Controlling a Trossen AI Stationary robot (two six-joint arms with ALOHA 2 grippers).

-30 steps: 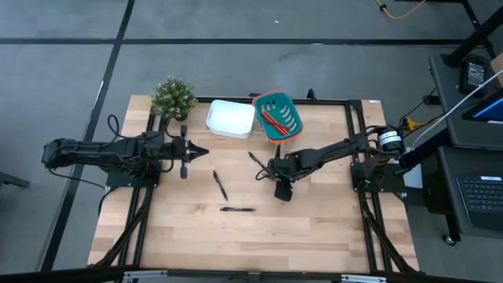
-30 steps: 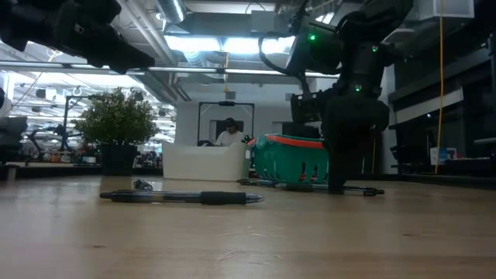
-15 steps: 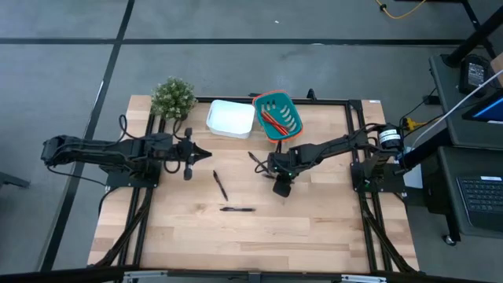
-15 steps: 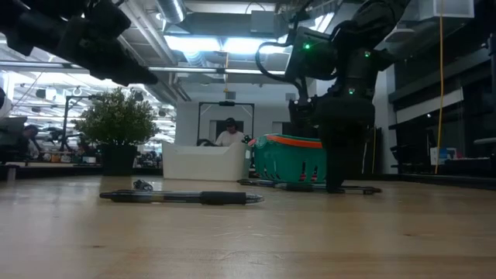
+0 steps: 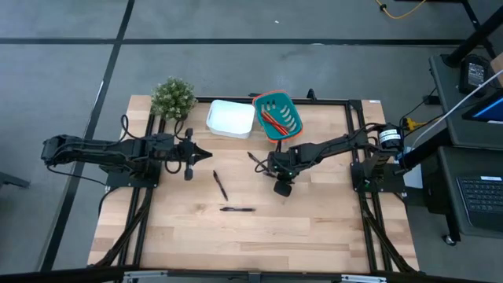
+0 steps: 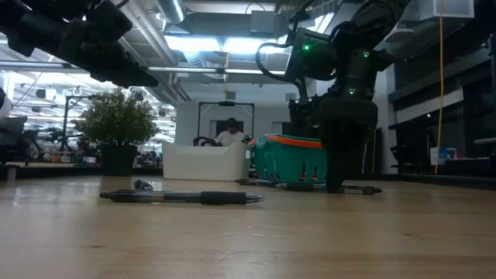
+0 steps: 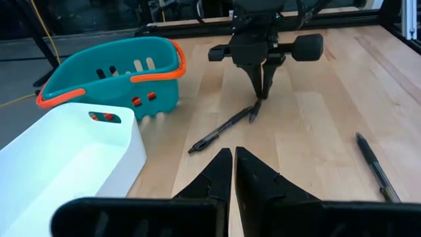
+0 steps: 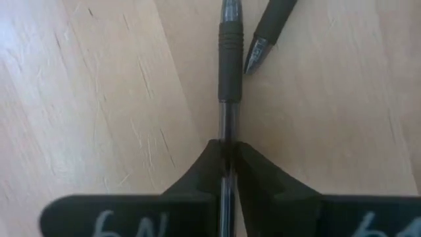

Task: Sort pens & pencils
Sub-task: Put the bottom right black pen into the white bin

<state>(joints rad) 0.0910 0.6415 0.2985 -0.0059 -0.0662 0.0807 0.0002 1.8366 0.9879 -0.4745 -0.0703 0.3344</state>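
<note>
Several black pens lie on the wooden table: one (image 5: 220,185) left of centre, one (image 5: 236,209) nearer the front edge, and two close together (image 5: 256,159) near the middle. My right gripper (image 5: 274,167) stands over that pair, pointing down, shut on one of them (image 8: 229,72); the other pen's tip (image 8: 258,54) lies beside it. Orange-red pencils (image 5: 275,119) lie in the teal basket (image 5: 292,106). My left gripper (image 5: 206,154) hovers shut at the table's left, holding nothing. My right gripper pinches the pen's clear barrel (image 8: 227,131) between its two fingers, just behind the black rubber grip. The fingers (image 7: 259,89) come from above, pointing down, and lie across the pen. The pen lies flat on the table.
A white bin (image 5: 230,118) stands left of the teal basket at the far edge, and a small potted plant (image 5: 173,97) at the far left corner. Bare wood lies along the near half of the table.
My right gripper has shut on the pen's barrel while staying low over the pair of pens; the pen still lies on the table. My left arm has sunk slightly toward the table.
</note>
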